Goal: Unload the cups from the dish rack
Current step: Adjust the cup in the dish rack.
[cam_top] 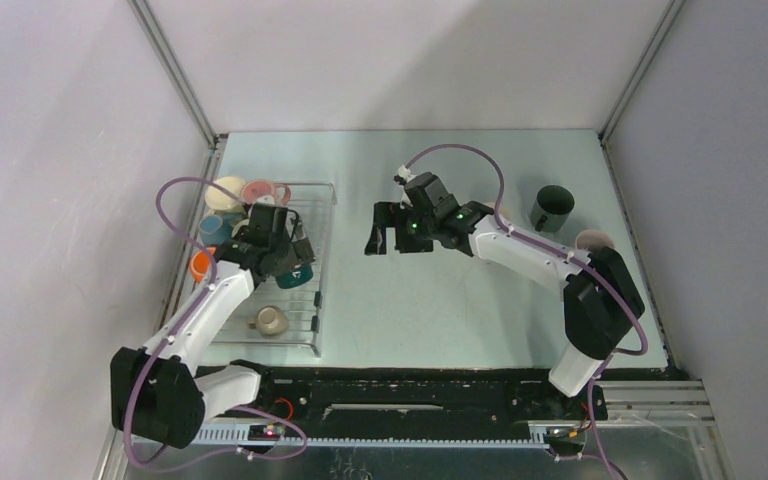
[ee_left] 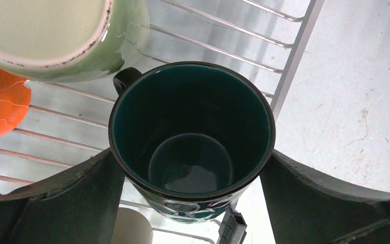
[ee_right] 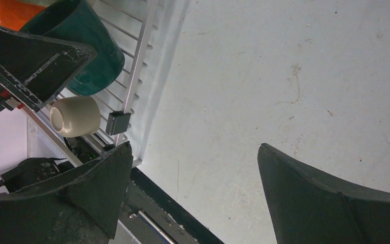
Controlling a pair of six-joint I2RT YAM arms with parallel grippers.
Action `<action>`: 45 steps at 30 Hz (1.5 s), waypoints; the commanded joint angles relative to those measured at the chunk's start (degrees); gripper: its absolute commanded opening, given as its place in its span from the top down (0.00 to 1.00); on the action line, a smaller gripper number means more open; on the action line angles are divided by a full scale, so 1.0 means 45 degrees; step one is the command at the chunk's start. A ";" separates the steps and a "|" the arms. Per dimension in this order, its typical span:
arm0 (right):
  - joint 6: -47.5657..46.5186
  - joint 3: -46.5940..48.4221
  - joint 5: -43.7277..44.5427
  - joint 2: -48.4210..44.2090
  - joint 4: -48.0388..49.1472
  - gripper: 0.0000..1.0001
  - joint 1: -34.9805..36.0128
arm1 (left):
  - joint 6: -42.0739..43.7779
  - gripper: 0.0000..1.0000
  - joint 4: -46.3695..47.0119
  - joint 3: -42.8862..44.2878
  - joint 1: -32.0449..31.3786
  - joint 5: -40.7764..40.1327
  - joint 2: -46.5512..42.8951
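Note:
The dish rack (cam_top: 322, 205) lies at the table's left with several cups in it. My left gripper (cam_top: 295, 262) reaches down over its right side. Its fingers press both sides of a dark teal cup (ee_left: 193, 152), which sits tilted over the wire rods (ee_left: 294, 56) with its mouth towards the wrist camera. A pale green cup (ee_left: 56, 35), an orange cup (ee_left: 0, 107) and a cream cup (ee_left: 132, 229) surround it. My right gripper (cam_top: 388, 240) hovers open and empty over bare table beside the rack, and its own view (ee_right: 194, 146) shows the teal cup (ee_right: 91, 56) and the cream cup (ee_right: 76, 116).
A dark cup (cam_top: 552, 207) stands on the table at the back right, and a pale pink one (cam_top: 593, 240) is partly hidden behind the right arm. Pink (cam_top: 260, 190), light blue (cam_top: 212, 230) and cream (cam_top: 228, 192) cups crowd the rack's far left. Walls enclose the table.

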 commanded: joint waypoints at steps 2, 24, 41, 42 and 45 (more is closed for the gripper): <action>-0.0417 0.0548 0.0494 -0.0010 -0.0190 0.00 0.0314 | -0.0238 0.49 0.0161 -0.0569 -0.0218 0.0532 -0.0497; -0.0541 0.0176 0.0803 -0.0154 -0.0276 0.00 0.0639 | -0.0479 0.16 -0.0768 -0.1046 -0.0317 0.1259 -0.1790; -0.0644 -0.0245 0.0708 -0.0452 -0.0112 0.00 0.0634 | -0.1500 0.03 -0.2099 -0.1018 -0.0319 0.1600 -0.2409; -0.0651 -0.0283 0.0706 -0.0486 -0.0090 0.00 0.0651 | -0.1590 0.03 -0.2159 -0.0995 -0.0332 0.1595 -0.2451; -0.0661 -0.0362 0.0705 -0.0545 -0.0067 0.00 0.0634 | -0.1737 0.00 -0.2236 -0.0930 -0.0317 0.1733 -0.2563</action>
